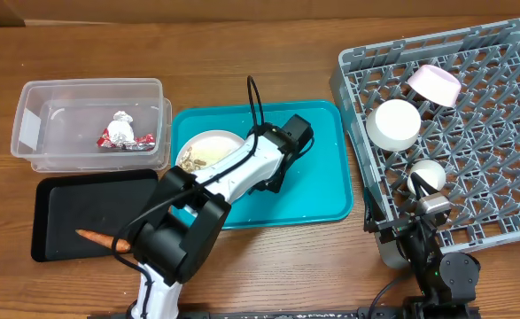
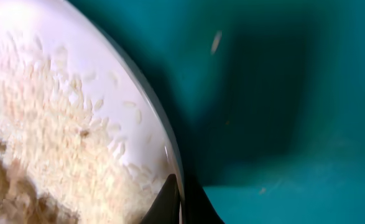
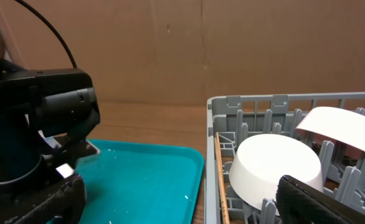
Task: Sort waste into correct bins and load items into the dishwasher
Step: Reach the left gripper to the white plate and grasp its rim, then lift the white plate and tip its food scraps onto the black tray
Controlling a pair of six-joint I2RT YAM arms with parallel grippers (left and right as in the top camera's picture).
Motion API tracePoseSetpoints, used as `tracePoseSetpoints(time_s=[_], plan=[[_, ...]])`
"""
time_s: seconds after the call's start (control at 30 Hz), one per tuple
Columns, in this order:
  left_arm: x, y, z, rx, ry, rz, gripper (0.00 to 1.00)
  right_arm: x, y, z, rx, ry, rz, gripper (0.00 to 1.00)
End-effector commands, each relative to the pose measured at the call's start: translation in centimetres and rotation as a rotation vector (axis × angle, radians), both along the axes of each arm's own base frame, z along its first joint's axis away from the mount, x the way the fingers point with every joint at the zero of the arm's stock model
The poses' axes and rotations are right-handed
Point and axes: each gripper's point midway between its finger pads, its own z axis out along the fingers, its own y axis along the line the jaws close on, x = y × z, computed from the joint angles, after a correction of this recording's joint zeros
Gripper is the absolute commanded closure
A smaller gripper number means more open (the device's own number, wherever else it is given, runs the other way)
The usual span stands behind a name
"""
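Teal serving tray (image 1: 326,168) under a white plate (image 1: 213,140) speckled with beige rice (image 1: 199,159); grey lattice rack (image 1: 499,177) holds 2 white bowls (image 1: 394,122) (another bowl (image 1: 434,84) looks pinkish); orange carrot (image 1: 96,237) on black tray (image 1: 65,208); brown wood-grain worktop (image 1: 242,53).

The orange carrot (image 1: 96,237) is laid in the black tray (image 1: 65,199); foil ball (image 1: 120,120) and wrapper (image 1: 128,139) are kept in the clear tub (image 1: 38,97). A white bowl (image 1: 394,124) and a smaller bowl (image 1: 426,175) are set in the grey rack (image 1: 499,133); rice scraps (image 1: 202,159) are spread on the white plate (image 1: 217,137).
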Motion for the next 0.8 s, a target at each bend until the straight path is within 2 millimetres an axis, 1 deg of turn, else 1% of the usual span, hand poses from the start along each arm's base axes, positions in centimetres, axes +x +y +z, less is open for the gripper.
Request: tracePoseSetpoints(time_s=[0.0, 0.1, 0.2, 0.3, 0.33, 0.37, 0.4, 0.5, 0.6, 0.7, 0.73, 0.77], plan=[[0.9, -0.5, 2.5, 0.027, -0.022, 0.030, 0.96, 0.0, 0.0, -0.1, 0.004, -0.005, 0.002, 0.00], [1.7, -1.9, 6.7, 0.001, -0.062, 0.040, 0.96, 0.0, 0.0, -0.1, 0.004, -0.005, 0.002, 0.00], [2.2, -2.8, 10.1, -0.029, -0.095, 0.059, 0.96, 0.0, 0.0, -0.1, 0.004, -0.005, 0.002, 0.00], [2.2, -2.8, 12.7, -0.037, -0.108, 0.088, 0.96, 0.0, 0.0, -0.1, 0.004, -0.005, 0.002, 0.00], [2.2, -2.4, 13.4, -0.034, -0.112, 0.113, 0.96, 0.0, 0.0, -0.1, 0.004, -0.005, 0.002, 0.00], [2.2, -2.0, 13.8, -0.030, -0.115, 0.142, 0.96, 0.0, 0.0, -0.1, 0.004, -0.005, 0.002, 0.00], [2.2, -0.9, 14.5, -0.015, -0.120, 0.197, 0.96, 0.0, 0.0, -0.1, 0.005, -0.005, 0.002, 0.00], [2.0, 0.9, 15.3, -0.010, -0.104, 0.298, 0.96, 0.0, 0.0, -0.1, 0.004, -0.005, 0.002, 0.00], [1.7, 2.5, 15.7, -0.054, -0.046, 0.357, 0.96, 0.0, 0.0, -0.1, 0.005, -0.005, 0.002, 0.00], [1.7, 5.1, 16.9, -0.073, -0.030, 0.430, 0.96, 0.0, 0.0, -0.1, 0.004, -0.005, 0.002, 0.00], [1.8, 7.3, 18.2, -0.087, -0.043, 0.460, 0.95, 0.0, 0.0, -0.1, 0.004, -0.005, 0.002, 0.00], [1.7, 8.1, 18.8, -0.095, -0.054, 0.479, 0.96, 0.0, 0.0, -0.1, 0.004, -0.005, 0.002, 0.00]])
